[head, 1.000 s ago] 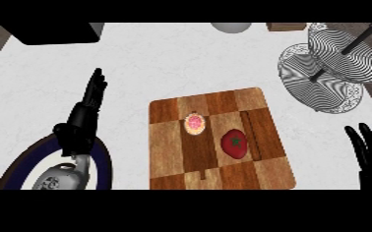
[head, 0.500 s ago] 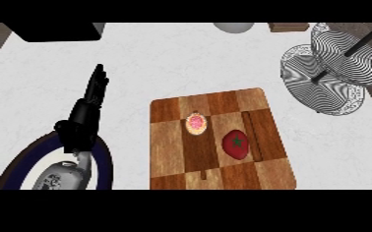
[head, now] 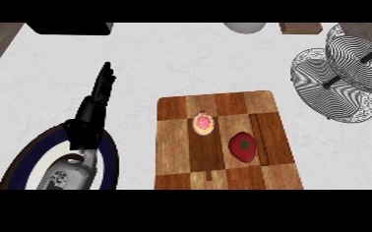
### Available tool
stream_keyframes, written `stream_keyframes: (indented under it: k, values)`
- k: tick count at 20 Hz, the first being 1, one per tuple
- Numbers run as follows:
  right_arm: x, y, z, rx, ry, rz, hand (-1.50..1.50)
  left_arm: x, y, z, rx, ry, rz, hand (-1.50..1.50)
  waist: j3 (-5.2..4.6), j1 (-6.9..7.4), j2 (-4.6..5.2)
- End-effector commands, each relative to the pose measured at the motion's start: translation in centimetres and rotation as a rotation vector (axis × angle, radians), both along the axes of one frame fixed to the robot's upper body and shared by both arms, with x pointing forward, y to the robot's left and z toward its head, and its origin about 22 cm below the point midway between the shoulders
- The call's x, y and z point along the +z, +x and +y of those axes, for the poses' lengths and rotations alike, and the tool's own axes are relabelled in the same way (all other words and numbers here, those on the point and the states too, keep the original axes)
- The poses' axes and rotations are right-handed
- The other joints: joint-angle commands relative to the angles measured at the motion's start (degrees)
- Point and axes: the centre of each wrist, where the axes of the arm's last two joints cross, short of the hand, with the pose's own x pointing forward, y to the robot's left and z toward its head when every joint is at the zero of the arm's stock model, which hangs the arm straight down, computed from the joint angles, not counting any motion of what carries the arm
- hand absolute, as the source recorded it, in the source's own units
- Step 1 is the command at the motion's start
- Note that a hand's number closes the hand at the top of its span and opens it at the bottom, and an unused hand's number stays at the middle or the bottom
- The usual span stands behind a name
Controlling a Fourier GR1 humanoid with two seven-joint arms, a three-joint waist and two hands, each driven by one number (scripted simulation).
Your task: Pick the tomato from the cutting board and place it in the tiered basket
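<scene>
- The tomato [head: 242, 147] lies on the wooden cutting board [head: 218, 177], toward its right side, with nothing touching it.
- A small pink-topped item [head: 203, 123] sits just up and left of the tomato on the same board; what it is cannot be made out.
- The tiered basket [head: 330, 86] stands at the upper right, well apart from the board, partly cut off by the view's right edge.
- The left hand [head: 102, 86] hovers over the counter [head: 181, 59] left of the board, fingers straight and pressed together, holding nothing.
- The right hand does not show.
- A grey round object [head: 244, 27] and a brown block [head: 300, 28] are cut off at the top.
</scene>
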Motion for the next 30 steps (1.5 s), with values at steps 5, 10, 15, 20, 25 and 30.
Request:
stream_keyframes:
  k: [5, 10, 15, 20, 25, 30]
  values:
    - [4.5, -0.7, 5.0, -0.012, -0.156, 0.048, -1.5, -0.6, 0.5, -0.8, -0.018, -0.017, 0.001, 0.0, 0.08, 1.03, 0.09]
    - [3.6, 1.0, 7.0, -0.02, -0.188, 0.123, -1.5, -1.5, 0.1, -1.4, -0.028, -0.009, 0.008, 0.0, 0.19, 1.49, -0.01]
    - [4.2, 2.3, 8.6, -0.04, -0.249, 0.215, -1.5, -0.7, 0.3, -0.3, -0.014, -0.003, 0.0, 0.0, 0.19, 1.25, -0.21]
    - [3.6, 2.7, 10.2, -0.029, -0.272, 0.254, -1.5, -0.2, 0.6, -1.0, -0.014, -0.018, 0.015, 0.0, 0.19, 0.32, -0.41]
    - [2.6, 3.7, 10.9, -0.051, -0.346, 0.246, -1.5, 0.3, 0.6, -0.3, -0.002, -0.018, 0.01, 0.0, 0.26, -0.03, -0.63]
    - [1.3, 4.6, 11.9, -0.035, -0.405, 0.265, -1.5, 0.2, 1.7, -1.1, 0.006, -0.01, -0.001, 0.0, 0.29, -0.84, -0.52]
